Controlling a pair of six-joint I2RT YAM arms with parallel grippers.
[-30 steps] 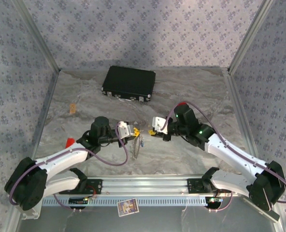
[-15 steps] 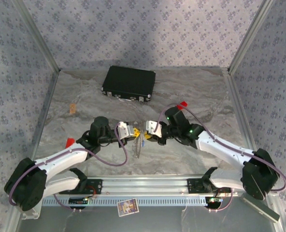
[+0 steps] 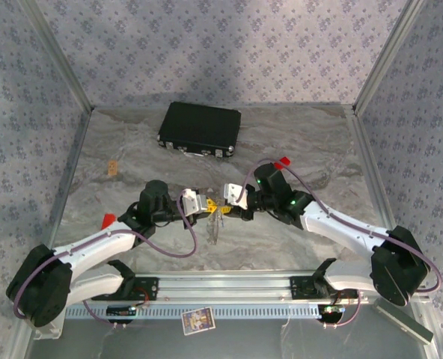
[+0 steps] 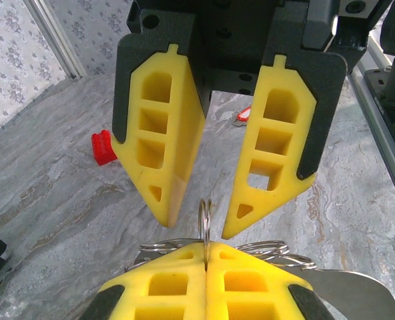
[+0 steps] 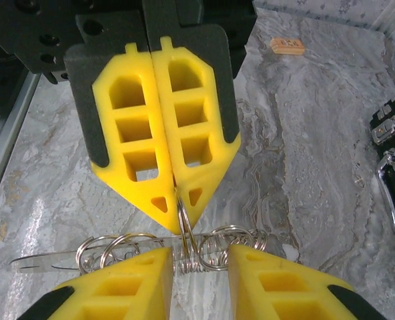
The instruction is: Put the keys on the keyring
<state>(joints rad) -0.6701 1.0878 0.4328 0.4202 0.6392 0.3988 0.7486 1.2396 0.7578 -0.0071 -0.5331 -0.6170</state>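
Clearly the keyring [image 4: 205, 215] stands edge-on, clamped between the closed left fingers [image 5: 134, 133] above the surface [image 3: 296, 134]. The right fingers [image 4: 161, 147] straddle it, parted, gripping nothing. Closing off-centre could twist the wire free — or snag the tangled loops [image 5: 217, 250] beneath. The case [image 3: 200, 129] lies well apart.

Mid bench [image 3: 311, 142] tight: left gripper [image 3: 209, 206] & right gripper [image 3: 224, 212] tip to tip, keyring [image 4: 205, 212] bunch between, no way thru. Black case [image 3: 200, 129] blocks back-centre. Red block [image 3: 109, 220] by L arm, red block [image 3: 283, 162] by R arm, tan tag [image 3: 114, 167] far L. Back-R bench open.
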